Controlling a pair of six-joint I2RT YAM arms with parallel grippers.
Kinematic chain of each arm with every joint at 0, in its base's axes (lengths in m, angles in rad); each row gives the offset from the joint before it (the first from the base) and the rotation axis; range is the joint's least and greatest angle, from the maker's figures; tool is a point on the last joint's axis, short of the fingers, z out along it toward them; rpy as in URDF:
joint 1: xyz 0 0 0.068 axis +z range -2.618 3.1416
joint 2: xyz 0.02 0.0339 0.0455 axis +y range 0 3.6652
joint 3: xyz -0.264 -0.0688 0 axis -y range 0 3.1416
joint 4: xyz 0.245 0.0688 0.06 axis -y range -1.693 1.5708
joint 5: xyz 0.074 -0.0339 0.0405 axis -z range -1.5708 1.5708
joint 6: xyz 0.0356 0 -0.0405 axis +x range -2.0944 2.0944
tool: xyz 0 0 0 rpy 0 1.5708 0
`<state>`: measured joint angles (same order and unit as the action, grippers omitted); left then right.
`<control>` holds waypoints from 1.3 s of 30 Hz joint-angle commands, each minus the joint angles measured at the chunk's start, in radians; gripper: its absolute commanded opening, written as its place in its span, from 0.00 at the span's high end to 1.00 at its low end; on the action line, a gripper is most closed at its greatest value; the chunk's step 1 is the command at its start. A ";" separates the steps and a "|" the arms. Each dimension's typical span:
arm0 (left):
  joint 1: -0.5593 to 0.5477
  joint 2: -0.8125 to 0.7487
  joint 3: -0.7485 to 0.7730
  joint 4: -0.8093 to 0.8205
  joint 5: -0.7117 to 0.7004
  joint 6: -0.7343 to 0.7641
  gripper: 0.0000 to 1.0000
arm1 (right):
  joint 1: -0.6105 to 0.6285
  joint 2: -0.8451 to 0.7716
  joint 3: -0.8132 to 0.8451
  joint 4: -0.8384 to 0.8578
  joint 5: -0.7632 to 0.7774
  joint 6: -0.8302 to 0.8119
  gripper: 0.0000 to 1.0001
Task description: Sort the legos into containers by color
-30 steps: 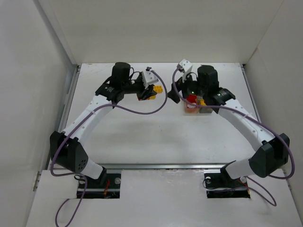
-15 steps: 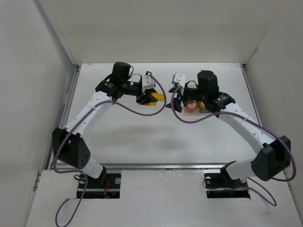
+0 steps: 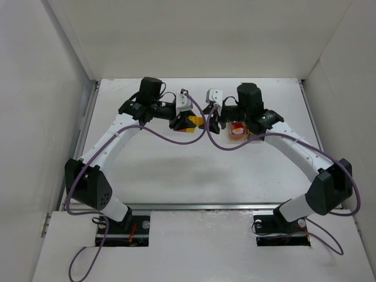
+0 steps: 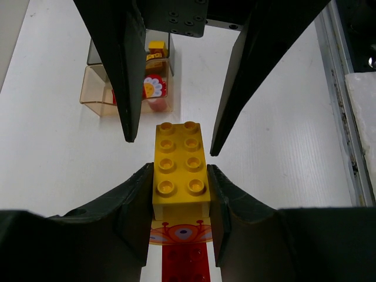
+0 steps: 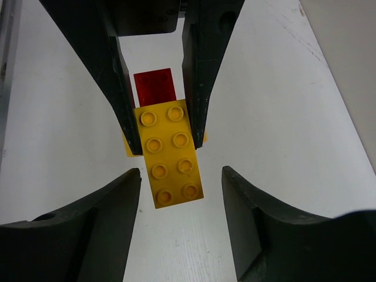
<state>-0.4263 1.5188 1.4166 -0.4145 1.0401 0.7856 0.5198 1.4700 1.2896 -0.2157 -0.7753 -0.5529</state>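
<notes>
While my left gripper (image 4: pixel 179 176) is squeezing the yellow brick (image 4: pixel 180 158) by its flat long sides, I am guessing it is light, hard and slippery. Just ahead, my right gripper (image 5: pixel 181 176) is hanging around its free end, jaws apart. Farther ahead, the bins (image 4: pixel 94 94) are sitting.

1. The yellow brick (image 4: pixel 179 167) is bright yellow with two rows of four studs. It is clamped by its long sides in the left gripper (image 3: pixel 191 121), studs facing the wrist cameras.
2. A red piece (image 5: pixel 154 86) with a printed pattern lies under the yellow brick and juts past one end. How they join cannot be told.
3. The containers (image 3: pixel 237 136) are two joined translucent bins standing upright on the table (image 3: pixel 176 170): an amber bin (image 4: pixel 97 101) and a smoky grey bin (image 4: pixel 97 54).
4. The amber bin holds a flower-printed red brick (image 4: pixel 154 88).
5. The grey bin holds small yellow bricks (image 4: pixel 156 48).
</notes>
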 commanded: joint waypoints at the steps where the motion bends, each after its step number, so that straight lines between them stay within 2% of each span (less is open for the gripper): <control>1: -0.006 -0.022 0.047 0.025 0.057 -0.008 1.00 | 0.014 0.004 0.048 0.045 -0.041 -0.022 0.39; 10: -0.006 -0.022 0.047 0.025 0.057 -0.008 1.00 | 0.032 0.013 0.048 0.045 -0.030 -0.022 0.40; 16: -0.006 -0.022 0.047 0.025 0.057 -0.008 1.00 | 0.052 0.046 0.068 0.045 -0.019 -0.022 0.55; 21: -0.006 -0.031 0.047 0.016 0.047 0.001 1.00 | 0.052 0.046 0.068 0.045 0.002 -0.022 0.60; 25: -0.006 -0.031 0.047 0.016 0.047 0.001 1.00 | 0.052 0.055 0.080 0.013 0.025 -0.013 0.72; 27: -0.006 -0.031 0.047 0.016 0.038 0.001 1.00 | 0.052 0.065 0.096 -0.005 0.025 -0.013 0.81; 28: -0.006 -0.031 0.047 0.016 0.038 0.001 0.97 | 0.052 0.076 0.108 -0.019 0.025 -0.013 0.85; 29: -0.006 -0.031 0.047 0.016 0.029 0.001 0.81 | 0.052 0.076 0.108 -0.019 0.025 -0.013 0.90; 30: -0.006 -0.031 0.047 0.016 0.029 0.001 0.75 | 0.052 0.076 0.117 -0.019 0.025 -0.013 0.93; 32: -0.006 -0.031 0.047 0.016 0.018 0.001 0.58 | 0.052 0.076 0.117 -0.019 0.025 0.014 0.94; 33: -0.006 -0.031 0.038 0.016 0.018 0.001 0.42 | 0.052 0.076 0.106 -0.005 0.025 0.024 0.96; 37: -0.006 -0.031 0.027 0.016 0.009 0.001 0.01 | 0.052 0.076 0.097 0.019 0.062 0.077 1.00; 39: -0.006 -0.040 0.027 0.016 -0.002 0.001 0.01 | 0.052 0.087 0.097 0.019 0.093 0.108 1.00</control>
<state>-0.4301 1.5185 1.4166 -0.4091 1.0191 0.7799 0.5625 1.5513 1.3537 -0.2581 -0.7162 -0.4980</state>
